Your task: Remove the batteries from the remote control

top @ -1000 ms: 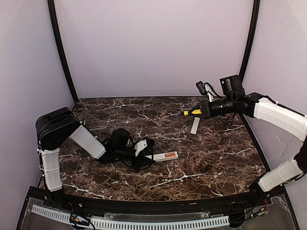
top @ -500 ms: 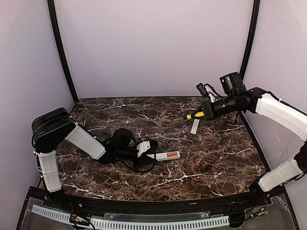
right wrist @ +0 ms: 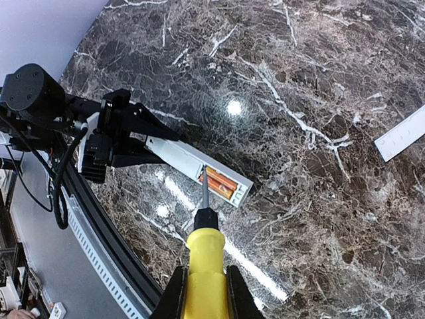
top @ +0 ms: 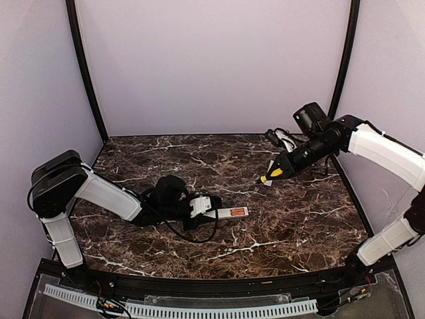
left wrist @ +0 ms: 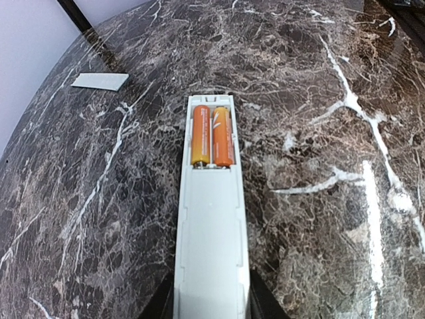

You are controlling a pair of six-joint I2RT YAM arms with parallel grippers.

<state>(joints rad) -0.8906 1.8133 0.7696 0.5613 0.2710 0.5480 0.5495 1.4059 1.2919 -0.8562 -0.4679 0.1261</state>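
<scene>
The white remote control [top: 230, 212] is held just above the marble with its recess facing up. Two orange batteries [left wrist: 212, 136] sit side by side in that recess near the far end [right wrist: 223, 184]. My left gripper [left wrist: 211, 309] is shut on the remote control's near end, one dark finger on each long side [top: 206, 211]. My right gripper [right wrist: 204, 296] is shut on a yellow-handled screwdriver [right wrist: 206, 256]. It hangs above the table at the right [top: 282, 165]. The screwdriver's shaft points down toward the batteries, still well above them.
A thin flat white cover strip [left wrist: 99, 81] lies apart on the marble toward the back right [right wrist: 402, 136]. The left arm's black cable [top: 192, 234] loops beside the remote. Black frame posts and lilac walls close in the table.
My left gripper has closed on the remote control and lifted it slightly. The right arm has swung down and left, tilting the screwdriver's tip toward the remote.
</scene>
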